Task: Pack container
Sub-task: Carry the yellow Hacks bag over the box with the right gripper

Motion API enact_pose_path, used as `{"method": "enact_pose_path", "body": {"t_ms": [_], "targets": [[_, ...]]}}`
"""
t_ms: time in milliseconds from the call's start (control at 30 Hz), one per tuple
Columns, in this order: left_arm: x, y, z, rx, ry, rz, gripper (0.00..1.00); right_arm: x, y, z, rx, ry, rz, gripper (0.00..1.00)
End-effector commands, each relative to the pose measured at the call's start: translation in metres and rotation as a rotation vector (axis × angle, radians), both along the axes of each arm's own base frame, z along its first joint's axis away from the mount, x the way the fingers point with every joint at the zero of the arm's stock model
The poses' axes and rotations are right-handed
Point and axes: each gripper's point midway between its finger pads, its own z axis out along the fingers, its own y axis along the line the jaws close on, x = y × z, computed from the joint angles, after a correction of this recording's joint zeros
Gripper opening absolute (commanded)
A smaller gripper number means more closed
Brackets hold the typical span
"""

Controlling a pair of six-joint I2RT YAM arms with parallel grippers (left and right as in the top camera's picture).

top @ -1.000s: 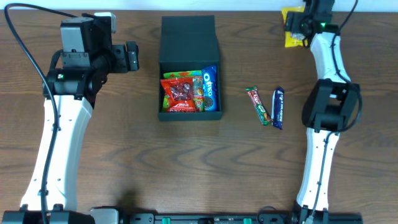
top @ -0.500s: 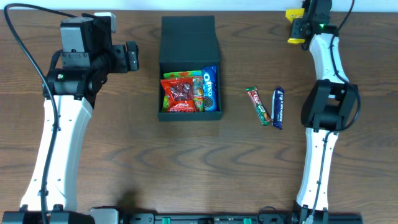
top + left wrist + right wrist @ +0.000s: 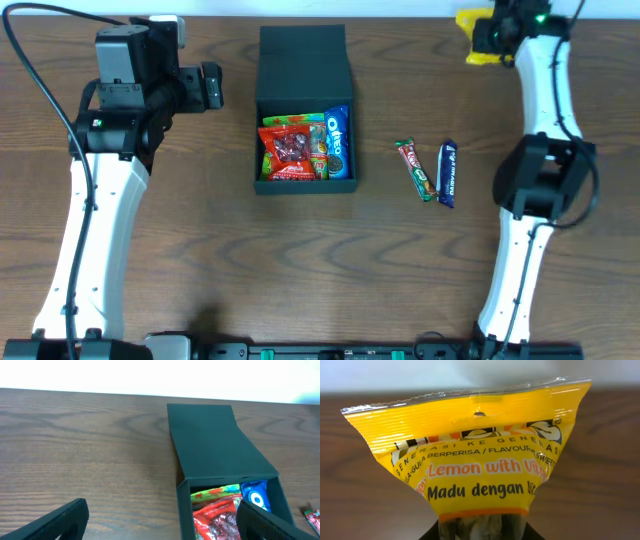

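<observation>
**Right wrist: packet pinched, lift before swinging**

Our right gripper (image 3: 482,533) is nipped shut on the yellow packet (image 3: 475,460) by its middle. We'd lift high, then drop it in the open container (image 3: 302,60), well apart, near the left gripper (image 3: 212,88), which gapes wide and empty.

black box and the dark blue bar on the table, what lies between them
A red and green snack bar, touching neither, in the overhead view.

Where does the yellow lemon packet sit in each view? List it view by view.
Overhead: yellow lemon packet at the top right, by the table's far edge.
Right wrist: fills most of the frame.
Left wrist: not in it.
Shared landmark: the wooden table, seen in all three.
</observation>
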Motion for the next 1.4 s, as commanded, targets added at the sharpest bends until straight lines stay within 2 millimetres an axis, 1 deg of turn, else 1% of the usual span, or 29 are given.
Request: {"method": "enact_pose_path", "body": {"t_ms": [0,67,133,200,267,300,333,400,433,467,533,567,600,667,700,767,833,900,933,1000,1067,1133,1233,1333,1367], "targets": [[0.002,0.001,0.021,-0.010,-0.054,0.013,0.95,-0.021,0.003,0.090,0.031,-0.113,0.017,0.10],[0.003,0.001,0.023,0.005,-0.067,0.002,0.95,-0.035,0.004,0.117,0.056,-0.147,0.032,0.10],[0.004,0.001,0.025,0.014,-0.078,-0.004,0.95,-0.055,0.004,0.140,0.085,-0.170,0.032,0.11],[0.005,0.001,0.026,0.014,-0.084,-0.004,0.95,-0.071,0.008,0.149,0.089,-0.166,0.031,0.11],[0.006,0.001,0.027,0.016,-0.090,-0.006,0.95,-0.085,0.022,0.150,0.095,-0.146,0.052,0.10],[0.006,0.001,0.028,0.023,-0.094,-0.011,0.95,-0.090,0.033,0.149,0.103,-0.133,0.064,0.10],[0.007,0.001,0.028,0.026,-0.097,-0.013,0.95,-0.094,0.046,0.149,0.114,-0.124,0.083,0.09],[0.007,0.002,0.029,0.026,-0.101,-0.012,0.95,-0.101,0.088,0.146,0.138,-0.094,0.163,0.09],[0.007,0.002,0.029,0.026,-0.101,-0.012,0.95,-0.104,0.106,0.144,0.148,-0.082,0.190,0.09],[0.007,0.002,0.029,0.026,-0.101,-0.012,0.95,-0.108,0.130,0.142,0.159,-0.063,0.225,0.09],[0.007,0.003,0.029,0.025,-0.101,-0.008,0.95,-0.118,0.173,0.138,0.182,-0.030,0.279,0.09],[0.007,0.005,0.029,0.025,-0.099,-0.003,0.95,-0.126,0.201,0.134,0.197,-0.004,0.306,0.09],[0.007,0.008,0.029,0.022,-0.098,0.004,0.95,-0.134,0.224,0.130,0.200,0.019,0.316,0.08],[0.008,0.012,0.030,0.006,-0.098,0.027,0.95,-0.147,0.254,0.115,0.185,0.073,0.296,0.07],[0.008,0.016,0.030,-0.006,-0.095,0.044,0.95,-0.156,0.274,0.102,0.188,0.119,0.272,0.07],[0.008,0.023,0.029,-0.021,-0.092,0.071,0.95,-0.172,0.308,0.080,0.217,0.199,0.251,0.04],[0.008,0.029,0.029,-0.030,-0.090,0.092,0.95,-0.185,0.337,0.057,0.238,0.266,0.233,0.02],[0.008,0.033,0.029,-0.029,-0.090,0.100,0.95,-0.195,0.358,0.037,0.241,0.318,0.224,0.01],[0.008,0.034,0.029,-0.029,-0.090,0.102,0.95,-0.202,0.369,0.023,0.238,0.349,0.215,0.01],[0.008,0.034,0.029,-0.028,-0.089,0.102,0.95,-0.210,0.382,-0.001,0.210,0.389,0.190,0.01],[0.008,0.034,0.029,-0.029,-0.088,0.102,0.95,-0.211,0.387,-0.016,0.183,0.400,0.170,0.01],[0.007,0.034,0.028,-0.028,-0.086,0.102,0.95,-0.215,0.394,-0.038,0.163,0.427,0.154,0.01],[0.007,0.034,0.028,-0.027,-0.083,0.101,0.95,-0.219,0.396,-0.060,0.134,0.460,0.133,0.01],[0.006,0.034,0.026,-0.022,-0.077,0.098,0.95,-0.221,0.397,-0.079,0.121,0.488,0.116,0.01],[0.006,0.034,0.026,-0.023,-0.075,0.098,0.95,-0.222,0.397,-0.081,0.118,0.494,0.116,0.02]]}}
